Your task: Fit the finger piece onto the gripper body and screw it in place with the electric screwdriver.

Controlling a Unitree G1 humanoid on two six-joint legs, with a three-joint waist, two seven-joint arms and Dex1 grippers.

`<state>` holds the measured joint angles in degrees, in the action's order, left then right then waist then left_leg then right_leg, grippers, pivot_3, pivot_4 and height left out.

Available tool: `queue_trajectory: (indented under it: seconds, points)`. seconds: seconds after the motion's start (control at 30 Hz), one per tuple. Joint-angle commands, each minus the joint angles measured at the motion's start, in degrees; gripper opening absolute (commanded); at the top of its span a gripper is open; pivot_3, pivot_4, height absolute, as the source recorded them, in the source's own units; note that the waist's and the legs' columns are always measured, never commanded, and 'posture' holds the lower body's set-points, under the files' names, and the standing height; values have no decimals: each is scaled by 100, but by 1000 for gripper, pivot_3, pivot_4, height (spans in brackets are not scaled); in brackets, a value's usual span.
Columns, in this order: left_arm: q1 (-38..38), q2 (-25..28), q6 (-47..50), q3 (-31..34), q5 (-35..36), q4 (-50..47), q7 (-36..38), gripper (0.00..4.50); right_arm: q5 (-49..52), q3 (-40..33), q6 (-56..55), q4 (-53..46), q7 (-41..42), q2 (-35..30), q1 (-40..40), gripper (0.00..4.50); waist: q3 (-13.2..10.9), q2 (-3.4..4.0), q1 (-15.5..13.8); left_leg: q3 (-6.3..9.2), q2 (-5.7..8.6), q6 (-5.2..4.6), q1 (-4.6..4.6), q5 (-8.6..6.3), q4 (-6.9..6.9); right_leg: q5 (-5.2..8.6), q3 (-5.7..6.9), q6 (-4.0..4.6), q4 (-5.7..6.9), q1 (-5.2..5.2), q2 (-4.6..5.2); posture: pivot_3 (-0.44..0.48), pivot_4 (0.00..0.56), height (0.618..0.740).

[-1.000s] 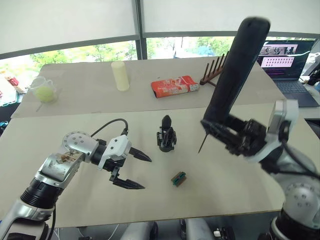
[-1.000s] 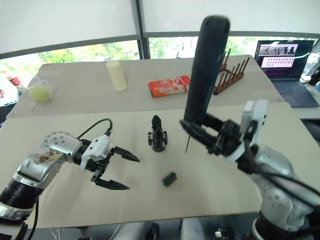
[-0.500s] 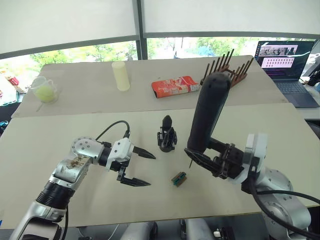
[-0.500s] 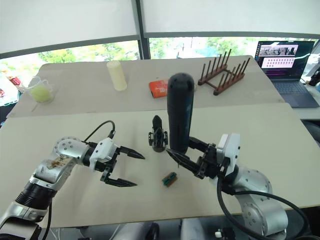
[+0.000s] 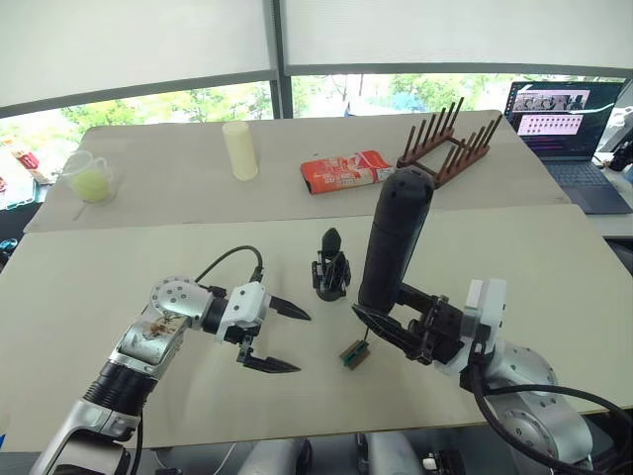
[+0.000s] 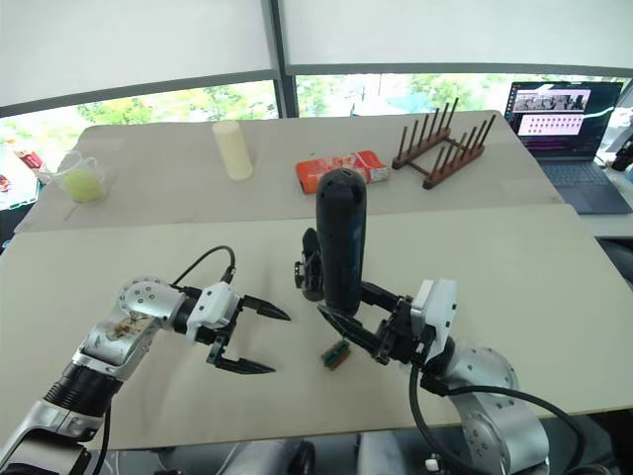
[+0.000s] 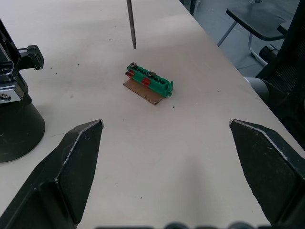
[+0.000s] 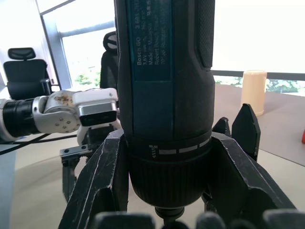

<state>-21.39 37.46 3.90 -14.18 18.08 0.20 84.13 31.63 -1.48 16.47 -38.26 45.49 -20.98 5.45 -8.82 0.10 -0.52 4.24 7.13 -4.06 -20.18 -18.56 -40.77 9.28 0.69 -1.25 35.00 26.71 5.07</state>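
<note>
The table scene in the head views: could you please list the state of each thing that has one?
Dark cylindrical electric screwdriver: upright, clamped in right gripper, bit above small green block.
Left gripper: open, holding nothing.
Black gripper body: standing on table.
Laptop: open, screen on.

Green block (image 5: 353, 353), red packet (image 5: 345, 171), rack (image 5: 450, 146).
</note>
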Motion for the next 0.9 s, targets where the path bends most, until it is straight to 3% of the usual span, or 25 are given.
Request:
queue_trajectory:
  seconds: [0.03,0.9]
  points:
    - [-16,-45,-95,-4,7,-48,-5,4500,108,18,-208,-330,-67,-55,-133,1906,0,0,1,0,0,0,0,0,0,0,0,0,0,0,0,0,150,740]
    - [-105,-421,-334,-208,-260,231,-139,4500,53,132,-293,-215,-130,-156,-159,1906,0,-1,-12,0,0,0,0,0,-1,0,0,0,0,-1,0,0,150,740]
